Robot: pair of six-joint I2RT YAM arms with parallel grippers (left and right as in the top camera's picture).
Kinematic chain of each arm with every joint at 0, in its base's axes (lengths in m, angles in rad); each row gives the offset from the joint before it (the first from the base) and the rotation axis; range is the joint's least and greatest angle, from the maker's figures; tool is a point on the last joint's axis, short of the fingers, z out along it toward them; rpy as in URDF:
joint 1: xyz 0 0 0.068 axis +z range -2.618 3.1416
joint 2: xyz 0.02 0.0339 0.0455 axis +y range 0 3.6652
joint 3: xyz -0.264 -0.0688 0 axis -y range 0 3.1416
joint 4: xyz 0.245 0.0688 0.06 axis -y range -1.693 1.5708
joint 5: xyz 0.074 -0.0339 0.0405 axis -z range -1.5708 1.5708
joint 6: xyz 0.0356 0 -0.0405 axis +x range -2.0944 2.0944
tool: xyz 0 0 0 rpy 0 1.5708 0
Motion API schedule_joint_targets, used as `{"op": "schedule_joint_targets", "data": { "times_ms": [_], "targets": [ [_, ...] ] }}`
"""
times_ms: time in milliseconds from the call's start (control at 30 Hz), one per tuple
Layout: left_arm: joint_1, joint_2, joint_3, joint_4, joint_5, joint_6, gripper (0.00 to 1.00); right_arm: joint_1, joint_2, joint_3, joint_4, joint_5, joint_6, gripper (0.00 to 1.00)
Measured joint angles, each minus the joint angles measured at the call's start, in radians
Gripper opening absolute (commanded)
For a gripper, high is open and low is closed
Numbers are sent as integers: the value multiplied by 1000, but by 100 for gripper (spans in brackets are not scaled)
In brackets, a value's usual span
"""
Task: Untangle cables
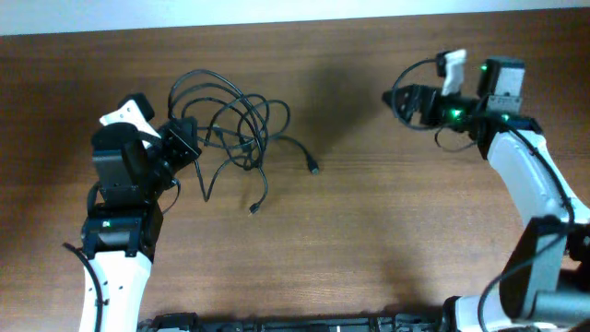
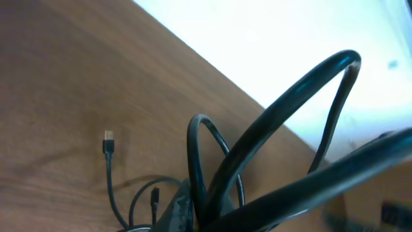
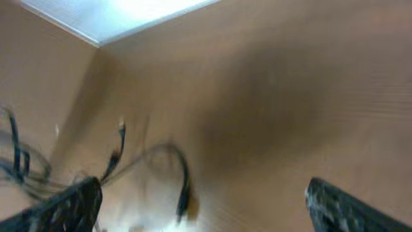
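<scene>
The cables (image 1: pixel 235 124) lie as one tangle of thin black loops on the left half of the wooden table. One plug end (image 1: pixel 314 169) trails out to the right and another (image 1: pixel 253 210) toward the front. My left gripper (image 1: pixel 184 140) is shut on the left side of the tangle. In the left wrist view, thick-looking loops (image 2: pixel 290 96) rise straight out of the gripper (image 2: pixel 206 216), and a silver-tipped plug (image 2: pixel 108 140) rests on the wood. My right gripper (image 1: pixel 404 100) hovers at the far right, open and empty, well away from the cables. Its wrist view shows wide-spread fingers (image 3: pixel 71 206) and a blurred cable (image 3: pixel 183 183) beyond.
The table's far edge (image 1: pixel 295 20) meets a white surface just behind the tangle. Bare wood (image 1: pixel 387 221) stretches between the two arms. The arm bases and a dark rail (image 1: pixel 304 323) sit along the front edge.
</scene>
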Motion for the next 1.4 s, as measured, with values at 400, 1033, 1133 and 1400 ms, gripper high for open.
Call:
{"op": "schedule_joint_targets", "data": {
  "times_ms": [400, 1033, 1133, 1400],
  "targets": [
    [0, 4, 0, -85, -36, -359, 0, 561, -135, 9, -282, 187, -206, 99],
    [0, 5, 0, -90, 262, -241, 0, 763, 16, 10, 26, 658, -170, 4],
    [0, 5, 0, -92, 283, -139, 0, 732, 12, 10, -26, 752, -92, 4],
    [-46, 6, 0, -271, 212, -13, 0, 526, -150, 14, -266, 691, -39, 4]
  ]
}}
